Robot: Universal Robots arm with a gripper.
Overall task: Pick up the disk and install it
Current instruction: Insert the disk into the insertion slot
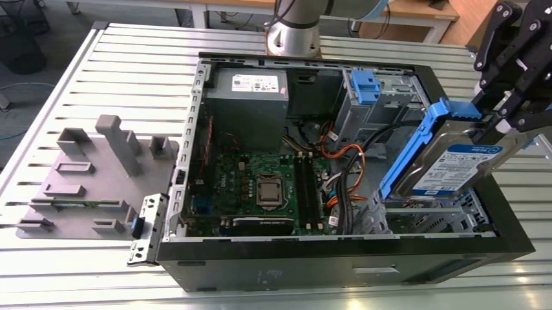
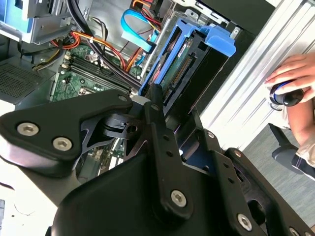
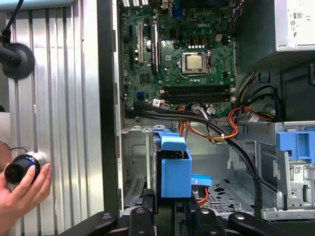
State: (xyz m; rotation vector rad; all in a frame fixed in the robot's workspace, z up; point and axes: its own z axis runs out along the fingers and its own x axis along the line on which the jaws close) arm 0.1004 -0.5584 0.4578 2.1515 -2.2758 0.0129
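Note:
The disk (image 1: 450, 165), a silver drive with a blue-and-white label and blue side rails, hangs tilted above the open computer case's (image 1: 345, 261) corner at the exterior view's right. My gripper (image 1: 493, 128) is shut on its upper end and comes down from the upper right. In the second wrist view the black fingers (image 2: 156, 105) clamp the disk (image 2: 189, 69) at its near edge. The first wrist view shows the disk's blue rail (image 3: 173, 167) end-on, over a metal bay (image 3: 135, 169) inside the case.
Inside the case lie the motherboard (image 1: 267, 187), a grey power-supply box (image 1: 250, 93), a silver cage with a blue latch (image 1: 366, 90) and orange and black cables (image 1: 340, 152). A grey fixture (image 1: 95, 174) sits on the slatted table. A person's hand (image 3: 22, 184) holds a knob beside the case.

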